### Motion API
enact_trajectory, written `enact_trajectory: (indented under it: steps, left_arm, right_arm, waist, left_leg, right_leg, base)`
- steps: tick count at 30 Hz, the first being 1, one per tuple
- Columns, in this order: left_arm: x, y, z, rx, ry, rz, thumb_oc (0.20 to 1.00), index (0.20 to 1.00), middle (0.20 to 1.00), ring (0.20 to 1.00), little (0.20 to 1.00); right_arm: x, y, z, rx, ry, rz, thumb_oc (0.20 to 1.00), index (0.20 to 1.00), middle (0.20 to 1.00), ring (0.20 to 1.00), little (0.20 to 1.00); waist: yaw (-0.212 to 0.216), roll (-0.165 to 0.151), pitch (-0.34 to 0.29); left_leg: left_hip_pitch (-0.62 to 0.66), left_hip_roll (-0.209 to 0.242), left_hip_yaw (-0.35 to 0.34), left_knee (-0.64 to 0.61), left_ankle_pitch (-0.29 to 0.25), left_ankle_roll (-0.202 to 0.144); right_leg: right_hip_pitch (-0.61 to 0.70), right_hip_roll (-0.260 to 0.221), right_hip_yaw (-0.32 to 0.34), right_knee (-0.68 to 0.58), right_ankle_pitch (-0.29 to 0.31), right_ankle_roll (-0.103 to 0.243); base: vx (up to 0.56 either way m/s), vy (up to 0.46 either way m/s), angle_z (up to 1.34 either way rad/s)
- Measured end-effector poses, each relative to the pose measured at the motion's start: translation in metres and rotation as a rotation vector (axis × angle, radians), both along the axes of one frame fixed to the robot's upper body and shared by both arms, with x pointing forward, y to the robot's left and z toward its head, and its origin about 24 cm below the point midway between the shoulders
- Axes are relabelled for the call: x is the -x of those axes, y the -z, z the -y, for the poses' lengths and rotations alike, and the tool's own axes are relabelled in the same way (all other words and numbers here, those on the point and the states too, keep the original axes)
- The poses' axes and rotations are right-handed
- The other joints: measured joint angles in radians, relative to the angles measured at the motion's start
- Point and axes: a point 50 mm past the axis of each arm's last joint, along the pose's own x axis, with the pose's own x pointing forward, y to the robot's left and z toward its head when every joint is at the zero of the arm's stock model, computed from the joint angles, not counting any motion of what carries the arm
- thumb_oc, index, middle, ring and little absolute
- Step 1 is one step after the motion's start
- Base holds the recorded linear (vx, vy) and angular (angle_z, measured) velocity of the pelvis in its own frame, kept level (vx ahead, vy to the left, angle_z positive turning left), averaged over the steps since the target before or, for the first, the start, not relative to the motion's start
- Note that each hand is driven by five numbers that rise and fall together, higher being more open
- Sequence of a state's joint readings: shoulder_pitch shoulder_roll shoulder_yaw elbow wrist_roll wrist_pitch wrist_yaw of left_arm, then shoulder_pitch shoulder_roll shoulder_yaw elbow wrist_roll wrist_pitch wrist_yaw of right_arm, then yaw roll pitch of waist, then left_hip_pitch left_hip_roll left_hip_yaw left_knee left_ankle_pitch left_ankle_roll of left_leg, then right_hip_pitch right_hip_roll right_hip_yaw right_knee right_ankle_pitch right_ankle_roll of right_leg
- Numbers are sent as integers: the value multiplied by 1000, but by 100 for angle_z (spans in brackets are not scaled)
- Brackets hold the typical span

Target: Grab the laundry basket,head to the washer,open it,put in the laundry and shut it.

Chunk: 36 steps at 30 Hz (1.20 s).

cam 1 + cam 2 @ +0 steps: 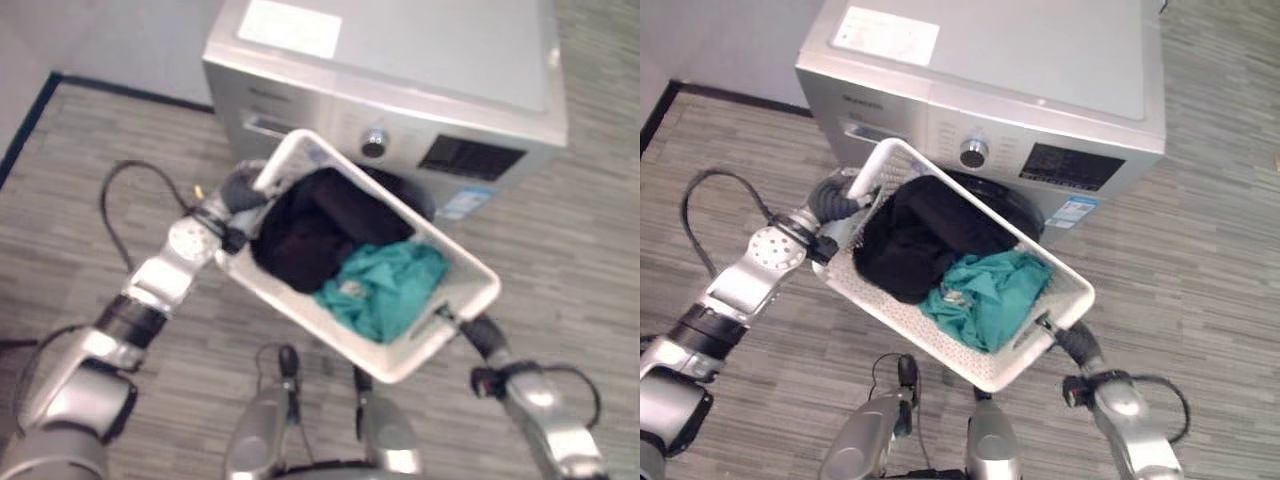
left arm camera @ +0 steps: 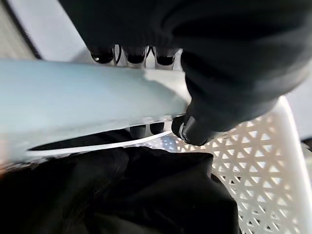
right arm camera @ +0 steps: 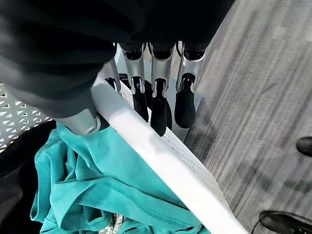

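I hold a white mesh laundry basket point(image 1: 470, 262) up in the air, tilted, just in front of the silver washer point(image 1: 400, 60). Inside lie a black garment point(image 1: 310, 235) and a teal garment point(image 1: 385, 285). My left hand point(image 1: 240, 190) grips the basket's far-left end. In its wrist view the fingers point(image 2: 134, 56) curl under the rim point(image 2: 87, 102), with the thumb on top. My right hand point(image 1: 480, 335) holds the near-right end. There its fingers point(image 3: 158, 102) wrap the rim point(image 3: 170, 165) beside the teal cloth point(image 3: 97, 180). The washer's dark round door point(image 1: 405, 190) is mostly hidden behind the basket.
The washer's knob point(image 1: 373, 143) and dark display point(image 1: 470, 158) face me above the basket. Grey plank floor point(image 1: 560, 230) surrounds the machine, and a dark baseboard point(image 1: 30, 115) runs along the wall at the left. My own base's black feet point(image 3: 287, 224) stand on the floor below me.
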<state>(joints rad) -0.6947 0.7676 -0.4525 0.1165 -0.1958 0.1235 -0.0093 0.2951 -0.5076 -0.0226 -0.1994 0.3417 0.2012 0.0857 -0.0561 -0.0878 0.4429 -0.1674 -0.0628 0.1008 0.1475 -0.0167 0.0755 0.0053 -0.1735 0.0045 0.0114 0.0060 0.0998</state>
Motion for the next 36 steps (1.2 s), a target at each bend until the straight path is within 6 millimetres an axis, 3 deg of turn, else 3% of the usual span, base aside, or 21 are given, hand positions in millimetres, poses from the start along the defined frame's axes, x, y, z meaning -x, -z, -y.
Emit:
enact_trajectory:
  steps: [1,3,5,6,9,10,12,13,14,15,16,17,19,21,25,27,30,32,34,35,36]
  left_arm:
    - [11,-16,-6,-78,31,39,200,200,200,200,200]
    - [52,-62,-16,-350,120,147,200,200,200,200,200]
    - [82,-81,-21,-484,151,156,200,200,200,200,200]
    - [102,-88,-17,-562,196,121,200,200,200,200,200]
    - [124,-94,-18,-644,198,-39,200,200,200,200,200]
    - [123,-94,-19,-548,213,-30,200,200,200,200,200]
    - [119,-107,-25,-473,178,30,200,200,200,200,200]
    - [115,-112,-31,-404,145,58,200,200,200,200,200]
    - [105,-110,-39,-295,114,68,200,200,200,200,200]
    - [99,-106,-39,-260,120,48,200,200,200,200,200]
    - [75,-104,-26,-183,146,37,200,200,200,200,200]
    - [63,-113,-9,-241,175,43,200,200,200,200,200]
    - [46,-111,10,-245,212,-1,200,200,200,200,200]
    - [31,-98,12,-174,207,-40,200,200,200,200,200]
    - [0,-69,19,-33,158,-108,200,200,200,200,200]
    - [-19,-41,26,28,102,-182,200,200,200,200,200]
    - [-26,-66,30,90,90,-67,200,200,200,200,200]
    - [-30,-77,20,125,41,-33,200,200,200,200,200]
    - [-38,-67,31,154,37,-62,200,200,200,200,200]
    - [-45,-62,28,178,-3,-84,200,200,200,200,200]
    - [-48,-66,19,186,-45,-74,200,200,200,200,200]
  right_arm:
    - [9,-8,0,-20,-24,13,200,200,200,200,200]
    - [39,-39,3,7,-100,62,200,200,200,200,200]
    - [48,-53,13,23,-138,66,200,200,200,200,200]
    - [55,-63,22,53,-138,62,200,200,200,200,200]
    - [60,-86,36,134,-219,22,200,200,200,200,200]
    - [59,-98,43,156,-217,47,200,200,200,200,200]
    - [35,-125,48,216,-230,186,200,200,200,200,200]
    - [9,-148,51,284,-249,273,200,200,200,200,200]
    - [-17,-187,55,374,-231,416,200,200,200,200,200]
    - [-24,-200,56,407,-210,474,200,200,200,200,200]
    - [-39,-208,69,455,-153,461,200,200,200,200,200]
    - [-45,-215,84,468,-88,462,200,200,200,200,200]
    - [-48,-224,97,481,6,486,200,200,200,200,200]
    - [-56,-227,97,490,39,500,200,200,200,200,200]
    - [-77,-226,95,495,78,480,200,200,200,200,200]
    - [-88,-211,93,494,92,407,200,200,200,200,200]
    - [-104,-216,91,447,132,431,200,200,200,200,200]
    - [-109,-236,82,440,116,506,200,200,200,200,200]
    - [-116,-232,85,412,155,489,200,200,200,200,200]
    - [-135,-231,78,398,172,460,200,200,200,200,200]
    - [-143,-240,71,427,154,459,200,200,200,200,200]
  waist:
    - [-1,-11,5]
    - [4,-42,7]
    - [17,-64,-9]
    - [38,-60,-28]
    - [82,-30,-61]
    - [95,-6,-89]
    - [98,3,-131]
    - [71,9,-146]
    - [43,36,-161]
    - [32,44,-169]
    - [32,54,-196]
    - [37,53,-209]
    - [35,60,-213]
    - [28,53,-209]
    - [15,21,-182]
    - [1,15,-159]
    - [-2,10,-123]
    - [2,19,-124]
    - [10,39,-127]
    - [23,50,-127]
    - [25,64,-132]
  left_leg:
    - [7,2,1,-1,3,-3]
    - [58,19,1,-3,-8,-11]
    - [94,28,9,-12,-28,-12]
    - [96,28,15,-7,-39,-12]
    - [129,26,8,-31,-44,-13]
    - [136,23,2,-41,-41,-15]
    - [138,24,-2,-42,-34,-14]
    - [137,18,-2,-38,-33,-12]
    - [133,14,-6,-37,-27,-4]
    - [134,12,-7,-34,-28,-4]
    - [114,-1,-7,-16,-30,-1]
    - [63,-8,-9,16,-36,6]
    - [39,-21,-23,45,-40,11]
    - [30,-17,-20,60,-45,6]
    - [-51,-12,-13,116,-69,5]
    - [-61,-8,-9,147,-78,12]
    - [-59,-5,13,149,-80,17]
    - [-38,-7,18,120,-90,22]
    - [11,-8,-5,65,-91,24]
    - [82,-9,3,-13,-87,30]
    - [100,-3,21,-40,-86,29]
  right_leg:
    - [4,3,-2,2,8,12]
    - [48,16,-5,7,11,17]
    - [66,19,5,16,10,17]
    - [68,19,-4,10,10,17]
    - [102,16,-35,2,10,17]
    - [106,16,-46,5,11,18]
    - [108,17,-53,4,10,18]
    - [108,15,-53,8,10,18]
    - [94,10,-55,31,10,18]
    - [86,9,-54,39,9,18]
    - [67,-8,-58,67,-16,36]
    - [18,-19,-64,113,-42,40]
    - [18,-24,-91,109,-40,40]
    - [14,-23,-85,104,-42,37]
    - [-45,-23,-82,101,-91,-8]
    - [-47,-22,-78,110,-67,26]
    - [-55,-24,-51,118,-65,28]
    - [-42,-22,-48,107,-54,29]
    - [-90,-8,-49,249,-50,22]
    - [-201,-21,-70,426,-64,32]
    - [-241,-25,-121,381,-66,26]
  base:
    - [-29,16,-8]
    - [-3,12,-9]
    - [36,29,-17]
    - [84,43,-16]
    - [106,20,7]
    - [57,6,20]
    - [27,34,9]
    - [15,64,10]
    - [41,62,10]
    - [66,52,17]
    - [58,38,10]
    - [46,19,19]
    - [12,5,14]
    - [-29,-18,-4]
    - [-26,-33,-6]
    - [-4,-13,-12]
    - [47,22,-18]
    - [213,146,-12]
    - [229,116,-8]
    - [322,-39,-45]
    - [387,-119,-50]
